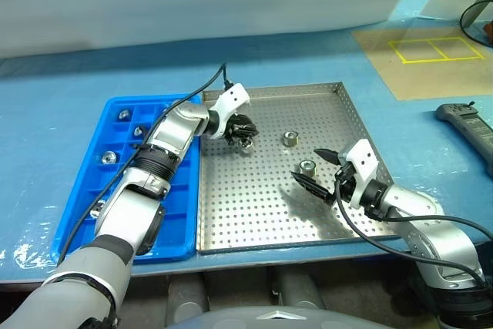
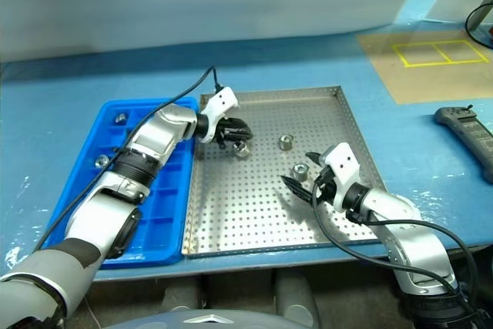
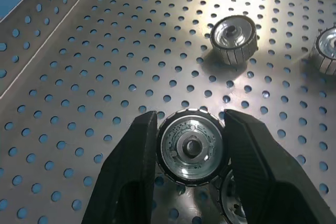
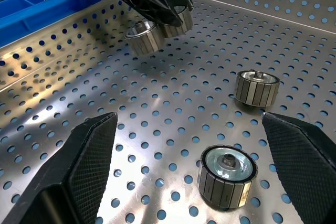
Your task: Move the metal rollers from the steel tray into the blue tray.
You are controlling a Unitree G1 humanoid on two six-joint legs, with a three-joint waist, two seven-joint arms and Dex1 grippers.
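The steel tray (image 1: 231,221) lies in the middle of the blue table, with the blue tray (image 1: 173,229) along its left side. My left gripper (image 3: 191,129) is shut on a metal roller (image 3: 191,148) just above the steel tray's rear left area. A second roller (image 4: 144,38) is held off the perforated floor beside it. Two more rollers (image 1: 290,139) (image 1: 307,166) lie mid-tray. My right gripper (image 4: 189,121) is open, low over the tray, and the nearer roller (image 4: 227,177) lies between its fingers untouched. Several rollers (image 1: 123,114) rest in the blue tray's compartments.
A black hand-held device (image 1: 466,125) lies on the table at the right. A brown board with yellow tape lines (image 1: 435,50) is at the far right rear. A black cable (image 1: 204,88) runs from my left wrist over the blue tray.
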